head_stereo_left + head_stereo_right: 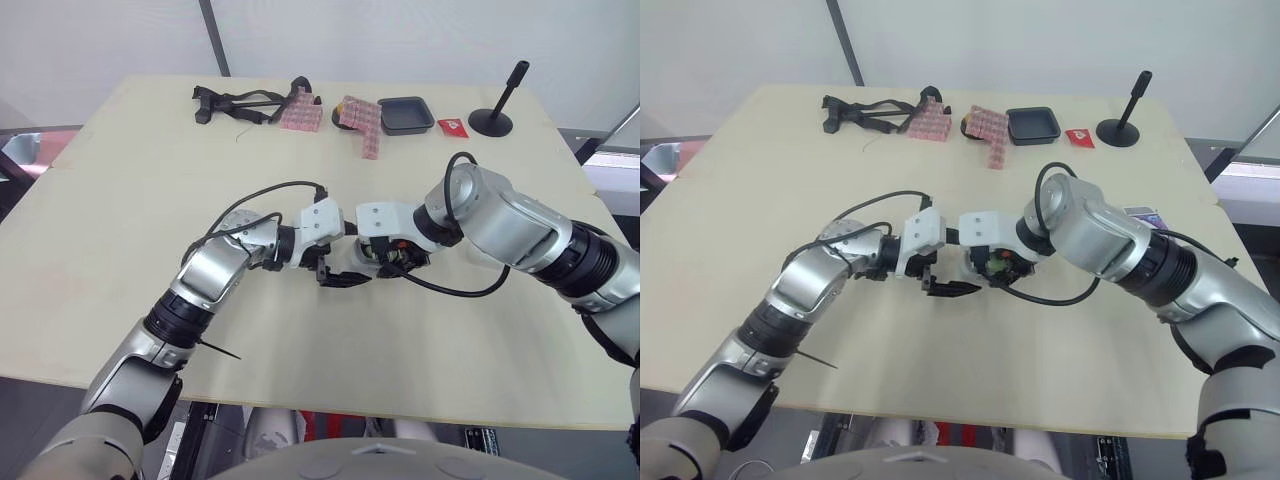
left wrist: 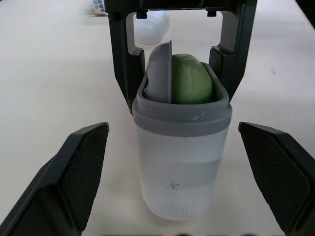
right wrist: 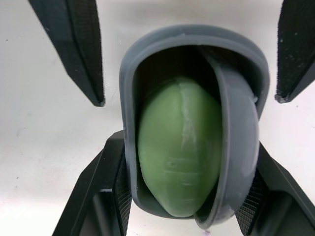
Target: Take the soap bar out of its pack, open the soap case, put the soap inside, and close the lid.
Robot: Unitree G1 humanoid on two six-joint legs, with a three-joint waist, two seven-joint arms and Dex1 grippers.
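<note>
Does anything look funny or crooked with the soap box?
Yes. The grey lid sits on edge inside the soap case, beside the green soap, instead of covering the opening. The right gripper holds the case.

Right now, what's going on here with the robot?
The right gripper holds the soap case clamped over the table. The green soap bar sits inside it, with the grey lid ajar, not yet closed. The left gripper is open, its fingers either side of the case without touching.
</note>
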